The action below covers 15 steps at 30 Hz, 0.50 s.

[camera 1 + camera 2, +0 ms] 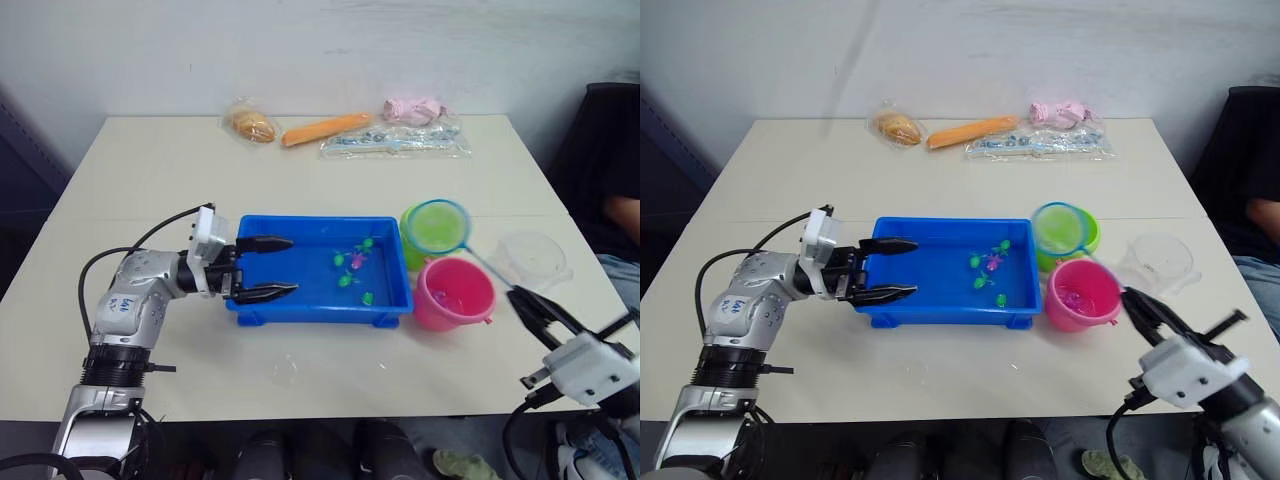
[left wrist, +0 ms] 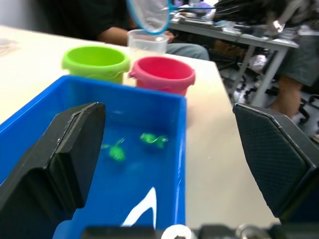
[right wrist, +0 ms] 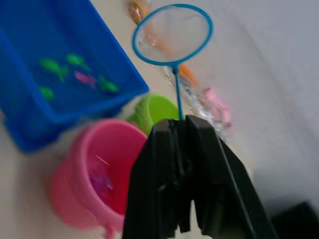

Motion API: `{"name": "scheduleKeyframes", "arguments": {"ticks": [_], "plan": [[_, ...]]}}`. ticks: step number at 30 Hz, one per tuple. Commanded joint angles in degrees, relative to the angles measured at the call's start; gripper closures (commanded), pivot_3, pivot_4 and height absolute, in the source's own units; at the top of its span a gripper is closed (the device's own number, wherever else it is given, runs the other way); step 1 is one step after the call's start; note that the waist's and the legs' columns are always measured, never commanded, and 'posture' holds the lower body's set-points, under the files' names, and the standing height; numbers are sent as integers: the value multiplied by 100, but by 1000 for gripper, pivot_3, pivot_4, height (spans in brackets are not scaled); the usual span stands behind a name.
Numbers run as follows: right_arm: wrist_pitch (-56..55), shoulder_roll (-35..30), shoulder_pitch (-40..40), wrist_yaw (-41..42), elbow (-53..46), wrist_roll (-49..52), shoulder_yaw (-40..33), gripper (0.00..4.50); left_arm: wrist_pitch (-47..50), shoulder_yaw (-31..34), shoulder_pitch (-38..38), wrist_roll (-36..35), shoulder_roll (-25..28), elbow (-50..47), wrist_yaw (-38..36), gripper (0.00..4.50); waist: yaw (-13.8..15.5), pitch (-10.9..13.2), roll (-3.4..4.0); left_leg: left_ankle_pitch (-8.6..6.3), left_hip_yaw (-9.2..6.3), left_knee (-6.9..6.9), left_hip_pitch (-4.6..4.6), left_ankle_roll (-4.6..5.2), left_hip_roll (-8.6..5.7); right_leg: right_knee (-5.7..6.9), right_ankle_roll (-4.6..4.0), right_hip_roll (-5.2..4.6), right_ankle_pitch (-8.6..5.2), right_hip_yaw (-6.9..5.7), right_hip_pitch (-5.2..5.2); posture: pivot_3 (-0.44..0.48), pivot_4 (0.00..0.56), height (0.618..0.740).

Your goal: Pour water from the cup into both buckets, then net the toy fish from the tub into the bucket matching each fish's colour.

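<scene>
Pinching the net's thin handle between closed jaws, the right gripper (image 3: 185,149) was raised at the table's right front edge; the net (image 1: 437,226) reached away from it, its blue hoop held over the green bucket (image 1: 412,240); the left gripper (image 1: 268,268) had its jaws spread wide, one finger over the tub's left end and the other at its front left rim, with nothing between them; the tub (image 1: 310,308) lay at the middle of the table, and several fish (image 1: 354,268), green and pink, were gathered toward its right end; the pink bucket (image 1: 453,293) stood just beside the tub's right front corner, touching or nearly touching the green bucket behind it, and something pink lay inside it, though I could not tell what; the cup (image 1: 530,259) stood to the right of both buckets, near the table's right edge; a bagged bun (image 1: 251,124), an orange carrot-like toy (image 1: 325,129), a pink bundle (image 1: 413,110) and a clear packet (image 1: 395,142) lay along the far edge; a person (image 2: 129,22) sat beyond the table on the right.
</scene>
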Motion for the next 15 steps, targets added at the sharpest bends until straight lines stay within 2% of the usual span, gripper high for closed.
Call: {"name": "scheduleKeyframes", "arguments": {"ticks": [1,7,10,15], "plan": [[2344,-728,-723,255,-677,1865,304,4500,-136,321,233,58,208,67,108,94,29,0,0,-1,-2,0,2,2,0,-1,0,0,0,-3,5,0,150,740],[4857,-1609,-2126,-238,-824,2914,689,4500,-142,530,569,15,363,-117,224,94,86,3,-5,-15,-3,4,29,22,-7,-15,-1,-19,1,-6,45,0,150,740],[5380,-1783,-2559,-234,-818,3109,909,4500,-136,576,632,15,351,-187,295,94,138,3,-5,-17,-16,2,26,18,-5,-22,-4,-18,-1,-18,48,0,150,740],[6357,-2424,-3507,-501,-761,2350,1792,4500,-118,625,752,-22,322,-346,422,94,155,3,-5,-20,-12,-2,20,16,-6,-34,-5,-17,-1,-20,47,0,150,740]]}}
